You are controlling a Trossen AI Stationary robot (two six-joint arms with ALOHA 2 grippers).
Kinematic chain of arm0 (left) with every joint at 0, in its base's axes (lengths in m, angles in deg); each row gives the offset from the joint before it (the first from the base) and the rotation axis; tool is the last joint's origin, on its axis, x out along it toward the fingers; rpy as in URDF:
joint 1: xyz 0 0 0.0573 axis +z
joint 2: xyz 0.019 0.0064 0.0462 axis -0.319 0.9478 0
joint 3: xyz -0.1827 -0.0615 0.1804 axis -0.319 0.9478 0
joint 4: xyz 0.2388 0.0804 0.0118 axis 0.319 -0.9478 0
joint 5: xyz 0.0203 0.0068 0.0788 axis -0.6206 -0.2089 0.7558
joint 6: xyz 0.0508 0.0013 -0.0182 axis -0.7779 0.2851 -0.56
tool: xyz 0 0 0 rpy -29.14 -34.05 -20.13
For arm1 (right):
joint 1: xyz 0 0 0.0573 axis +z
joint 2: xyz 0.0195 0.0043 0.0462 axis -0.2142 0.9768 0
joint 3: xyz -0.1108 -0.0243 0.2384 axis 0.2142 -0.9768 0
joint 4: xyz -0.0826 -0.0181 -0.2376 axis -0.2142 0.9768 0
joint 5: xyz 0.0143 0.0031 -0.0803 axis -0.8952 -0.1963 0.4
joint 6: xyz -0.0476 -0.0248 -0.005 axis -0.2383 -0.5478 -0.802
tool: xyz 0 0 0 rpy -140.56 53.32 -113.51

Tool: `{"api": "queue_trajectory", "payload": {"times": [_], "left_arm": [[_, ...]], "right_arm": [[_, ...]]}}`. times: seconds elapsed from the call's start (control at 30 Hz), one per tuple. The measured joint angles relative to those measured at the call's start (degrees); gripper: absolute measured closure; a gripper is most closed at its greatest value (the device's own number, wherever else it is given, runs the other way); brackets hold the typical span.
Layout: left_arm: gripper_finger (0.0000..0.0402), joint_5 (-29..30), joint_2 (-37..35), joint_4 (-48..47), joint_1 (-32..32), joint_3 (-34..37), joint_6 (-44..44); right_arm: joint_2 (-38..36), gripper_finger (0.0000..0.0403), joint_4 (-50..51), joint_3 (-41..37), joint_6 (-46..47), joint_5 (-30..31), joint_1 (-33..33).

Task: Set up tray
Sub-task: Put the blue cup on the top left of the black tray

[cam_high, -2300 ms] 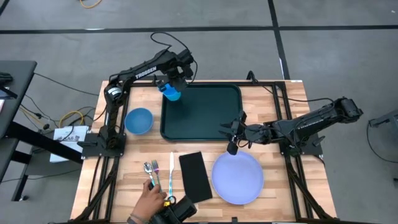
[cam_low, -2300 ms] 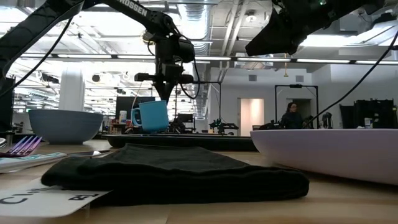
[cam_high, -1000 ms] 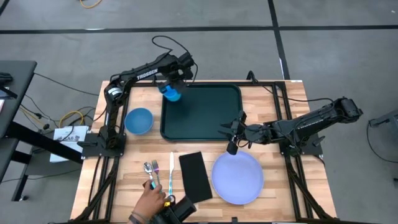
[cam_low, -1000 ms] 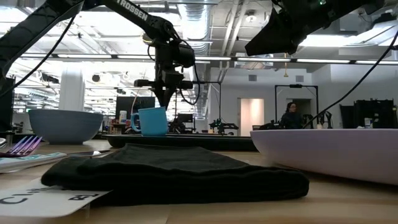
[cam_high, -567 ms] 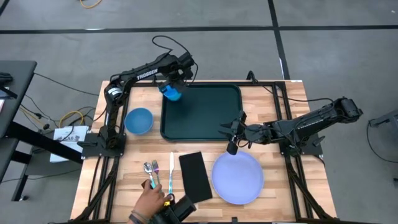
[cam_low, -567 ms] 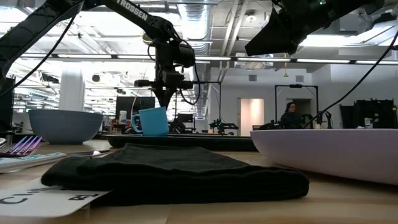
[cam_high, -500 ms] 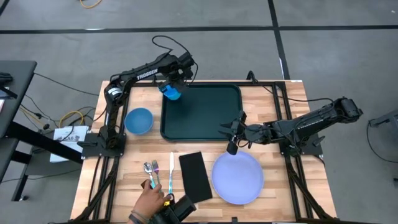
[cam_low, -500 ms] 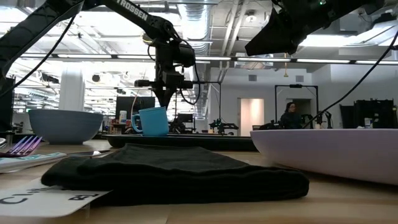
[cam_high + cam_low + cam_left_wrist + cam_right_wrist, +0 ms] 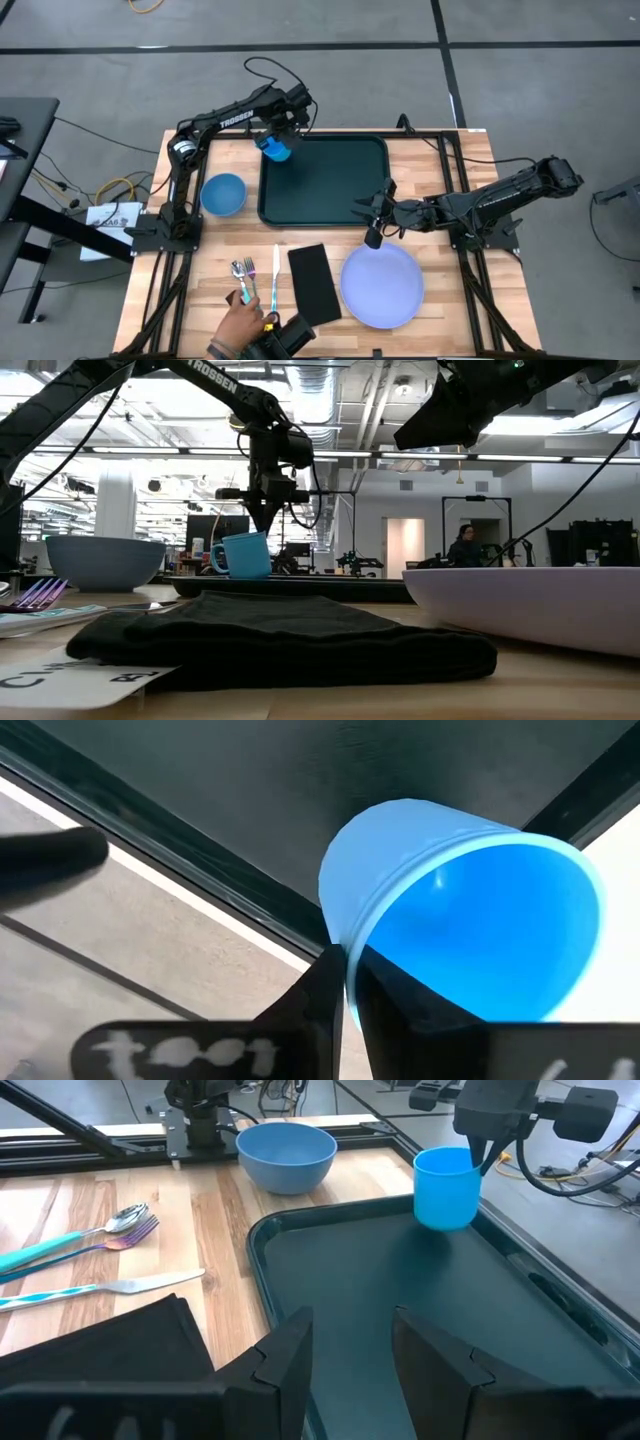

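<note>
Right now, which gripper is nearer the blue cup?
Left. The left gripper is shut on the blue cup, pinching its rim at the tray's far left corner. The right gripper is open, off by the tray's near right edge.

The person's hand [image 9: 240,322] (arm cut off by the high view's bottom edge) partly covers the cutlery [image 9: 246,276].

A blue bowl [image 9: 222,193] sits on the wooden table [image 9: 440,290]. Near it lie a spoon [image 9: 240,273], a fork [image 9: 250,272] and a knife [image 9: 276,276], then a black napkin [image 9: 313,282] and a pale blue plate [image 9: 382,287]. A person's hand [image 9: 240,318] touches the cutlery handles.
</note>
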Motion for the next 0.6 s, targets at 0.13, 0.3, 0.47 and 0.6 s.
{"api": "queue_trajectory", "payload": {"times": [0.13,0.3,0.47,0.6], "left_arm": [[0.0388,0.00,0.00,0.09,0.00,0.00,0.85],[0.0382,-0.15,0.00,0.11,0.00,0.00,1.23],[0.0359,-0.04,0.00,1.21,0.00,0.00,2.51],[0.0335,-0.04,0.00,1.19,0.00,0.00,2.72]], "right_arm": [[0.00,0.0275,-0.01,0.00,0.00,0.00,0.00],[-0.01,0.0275,-0.01,0.00,0.00,0.00,0.00],[-0.02,0.0275,0.13,0.00,0.94,-0.02,0.00],[-0.02,0.0275,0.13,0.00,0.96,-0.02,0.00]]}}
